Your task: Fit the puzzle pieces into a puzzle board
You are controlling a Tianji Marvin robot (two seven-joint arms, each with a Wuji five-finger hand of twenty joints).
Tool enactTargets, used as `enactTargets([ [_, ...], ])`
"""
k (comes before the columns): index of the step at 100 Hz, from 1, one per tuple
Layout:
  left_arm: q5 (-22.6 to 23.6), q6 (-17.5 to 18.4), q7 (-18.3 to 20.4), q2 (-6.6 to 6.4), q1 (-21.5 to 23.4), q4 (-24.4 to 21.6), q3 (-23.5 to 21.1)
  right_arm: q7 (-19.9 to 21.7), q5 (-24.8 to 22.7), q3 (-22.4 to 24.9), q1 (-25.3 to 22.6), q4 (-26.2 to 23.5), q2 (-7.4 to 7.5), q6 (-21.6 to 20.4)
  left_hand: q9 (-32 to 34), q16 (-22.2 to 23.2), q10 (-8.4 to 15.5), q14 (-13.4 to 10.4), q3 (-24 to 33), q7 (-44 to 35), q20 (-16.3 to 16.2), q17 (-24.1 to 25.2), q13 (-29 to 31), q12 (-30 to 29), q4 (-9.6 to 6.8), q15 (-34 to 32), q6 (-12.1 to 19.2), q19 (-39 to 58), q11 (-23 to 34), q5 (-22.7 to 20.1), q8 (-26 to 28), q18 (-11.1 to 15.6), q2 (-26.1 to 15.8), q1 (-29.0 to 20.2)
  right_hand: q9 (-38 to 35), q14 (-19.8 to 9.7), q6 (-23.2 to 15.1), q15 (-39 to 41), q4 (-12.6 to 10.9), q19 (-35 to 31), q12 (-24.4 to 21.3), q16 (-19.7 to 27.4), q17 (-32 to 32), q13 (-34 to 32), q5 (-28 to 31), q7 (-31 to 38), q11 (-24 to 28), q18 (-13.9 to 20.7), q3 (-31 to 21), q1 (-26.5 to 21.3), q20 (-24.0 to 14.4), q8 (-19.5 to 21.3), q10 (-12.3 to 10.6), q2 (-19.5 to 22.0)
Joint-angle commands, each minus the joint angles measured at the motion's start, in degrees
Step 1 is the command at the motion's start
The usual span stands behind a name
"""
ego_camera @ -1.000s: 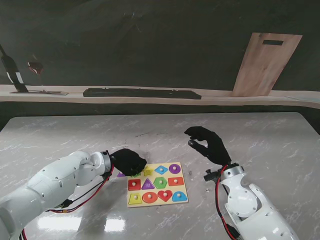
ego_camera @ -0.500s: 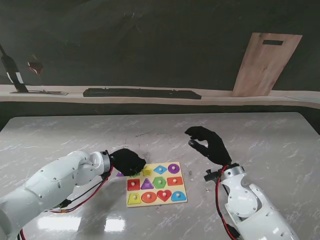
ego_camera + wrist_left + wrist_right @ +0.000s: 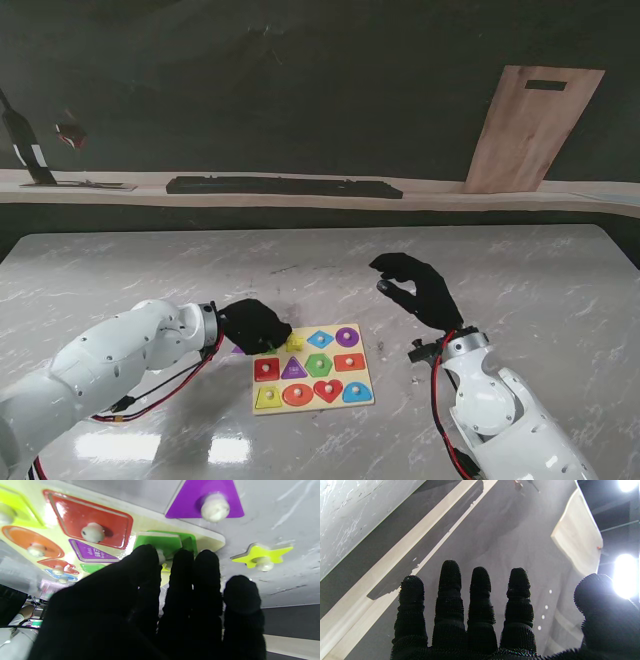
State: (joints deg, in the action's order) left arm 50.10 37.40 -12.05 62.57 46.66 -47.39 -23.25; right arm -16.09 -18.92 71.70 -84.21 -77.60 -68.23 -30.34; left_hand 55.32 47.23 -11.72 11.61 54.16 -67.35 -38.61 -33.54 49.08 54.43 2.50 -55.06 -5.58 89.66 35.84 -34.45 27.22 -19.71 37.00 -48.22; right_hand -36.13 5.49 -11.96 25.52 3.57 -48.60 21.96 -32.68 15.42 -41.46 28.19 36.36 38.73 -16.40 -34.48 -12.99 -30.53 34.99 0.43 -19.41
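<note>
The puzzle board (image 3: 312,368) lies low in the centre of the stand view, most shapes seated. A purple triangle (image 3: 204,502) and a yellow-green star (image 3: 262,555) wait loose beside it. The left hand (image 3: 255,324) pinches the green piece (image 3: 160,542) half over its corner slot. The right hand (image 3: 415,288) hovers spread, empty.
</note>
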Motion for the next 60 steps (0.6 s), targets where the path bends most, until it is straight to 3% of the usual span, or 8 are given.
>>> enactTargets([
  [1,0.7,0.3,-0.8,-0.25,-1.0,0.6,0.7,-0.1,-0.1,-0.1,-0.3,-0.2,-0.28,-0.2,-1.1,1.5,0.1,-2.5,1.6,-2.6,0.8,0.4,-0.8,1.0,-0.74,0.4,1.4,0.0,-1.0,1.0,1.1,6.0,0.3,-1.7,-1.6,0.2,-1.8,0.6,-1.3,-0.8,0.5,-0.5,-0.2,-0.8,0.8,0.3,0.3,-0.6,0.8,-0.4,-0.7,-0.2,-0.2,1.2],
  [29,0.7,-0.5,-3.5,0.45,-2.3,2.7,3.9,-0.1,-0.2,0.0,-0.4,-0.2,-0.26,-0.3,-1.2,2.1,-0.1,-2.6,0.9,-2.5,0.7,0.6,-0.9,1.0,-0.29,0.8,1.4,-0.2,-1.4,1.2,1.1,6.1,-0.3,-1.9,-1.6,0.3,-1.8,0.5,-1.3,-0.8,0.5,-0.5,-0.2,-0.7,0.8,0.3,0.3,-0.6,0.8,-0.4,-0.8,-0.2,-0.2,1.2],
  [60,0.6,-1.2,-3.3,0.43,-2.6,3.0,5.1,-0.1,-0.3,0.1,-0.5,-0.2,-0.25,-0.3,-1.0,2.6,-0.2,-2.9,0.1,-2.0,0.4,0.7,-0.8,1.1,-0.01,0.8,1.4,-0.2,-1.4,0.9,0.8,6.1,-0.7,-1.7,-1.8,0.2,-1.8,0.6,-1.3,-0.8,0.5,-0.5,-0.3,-0.8,0.9,0.4,0.4,-0.6,0.8,-0.3,-0.8,-0.2,-0.2,1.2],
])
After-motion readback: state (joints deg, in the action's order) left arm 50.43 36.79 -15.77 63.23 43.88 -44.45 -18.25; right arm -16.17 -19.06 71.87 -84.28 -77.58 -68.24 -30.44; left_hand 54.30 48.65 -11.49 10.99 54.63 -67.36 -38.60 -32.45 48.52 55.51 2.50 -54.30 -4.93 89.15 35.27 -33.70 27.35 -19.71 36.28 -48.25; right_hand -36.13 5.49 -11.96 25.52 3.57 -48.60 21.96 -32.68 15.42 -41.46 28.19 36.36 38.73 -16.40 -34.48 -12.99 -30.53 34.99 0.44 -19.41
